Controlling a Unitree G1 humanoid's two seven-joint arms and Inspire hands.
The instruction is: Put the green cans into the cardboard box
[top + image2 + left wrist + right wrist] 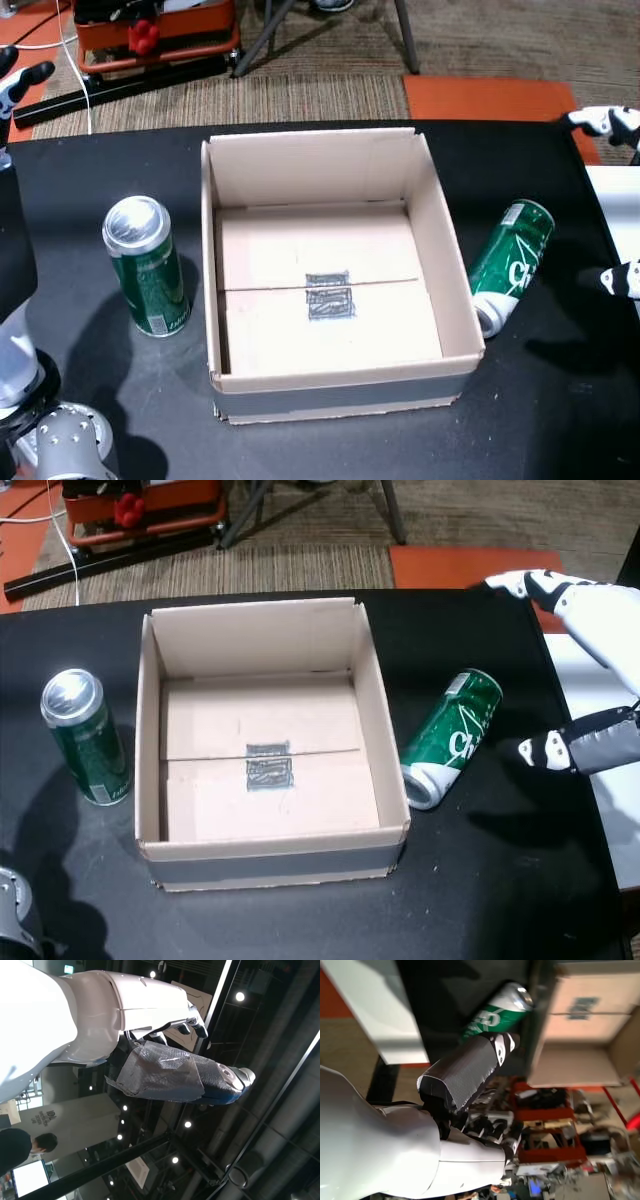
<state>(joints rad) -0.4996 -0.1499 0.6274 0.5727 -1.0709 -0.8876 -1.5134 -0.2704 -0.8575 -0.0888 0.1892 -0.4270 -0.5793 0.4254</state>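
An open cardboard box [445,240] [385,730] sits mid-table with nothing inside it. One green can [147,265] [88,738] stands upright to its left. A second green can [510,262] [450,738] [497,1012] lies on its side against the box's right wall. My right hand [590,615] [612,122] hovers open just right of the lying can, thumb [575,750] [470,1070] toward it, not touching. My left hand [170,1075] is raised at the far left, open and holding nothing. Only part of it shows in a head view.
The black table [330,450] ends at a white surface [600,770] on the right. Beyond the far edge are carpet, orange mats [490,98], an orange machine [155,35] and stand legs. A person [22,1147] appears in the left wrist view.
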